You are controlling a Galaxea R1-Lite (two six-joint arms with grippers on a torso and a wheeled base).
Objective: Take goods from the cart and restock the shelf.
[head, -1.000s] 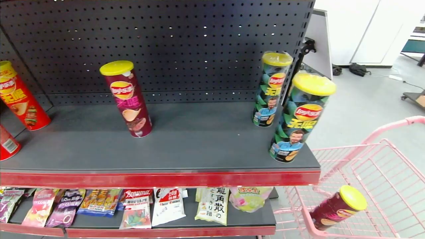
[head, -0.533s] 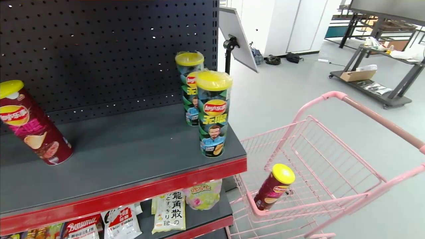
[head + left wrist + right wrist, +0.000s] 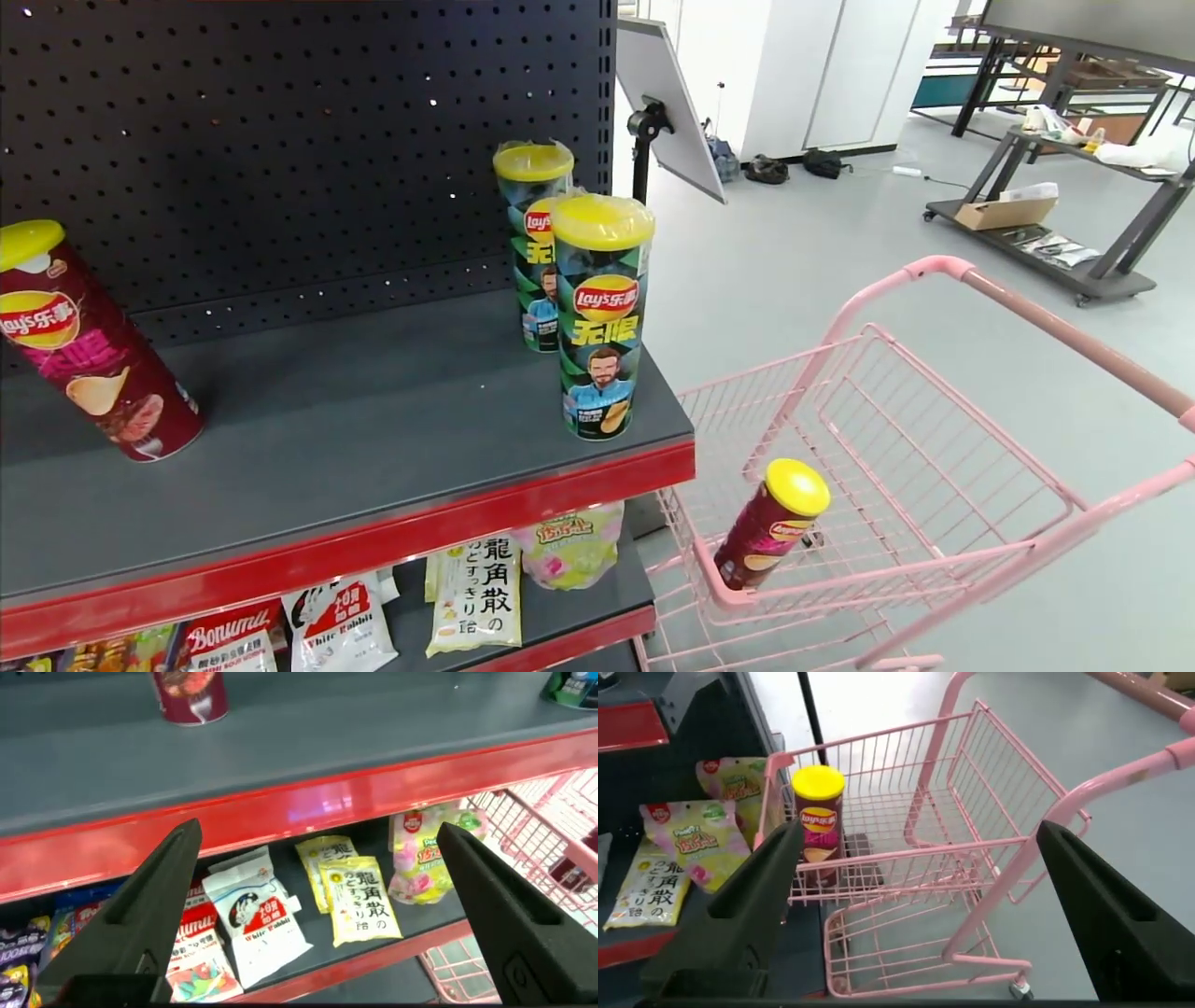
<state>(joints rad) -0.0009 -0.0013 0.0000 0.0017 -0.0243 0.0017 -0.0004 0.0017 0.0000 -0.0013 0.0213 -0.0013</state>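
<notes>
Head view has the maroon can (image 3: pixel 771 525) at four o'clock, tilted in the corner of the pink cart (image 3: pixel 1046 325) nearest the shelf (image 3: pixel 373 420). A twin can (image 3: pixel 89 341) stands on the shelf at nine o'clock, so I judge the fetching step is in hand. Next, the right gripper (image 3: pixel 920 831), spread wide and empty above the cart, would need to descend and close on the can's body. The left gripper (image 3: pixel 318 831), equally wide and empty, faces the shelf's red front edge.
</notes>
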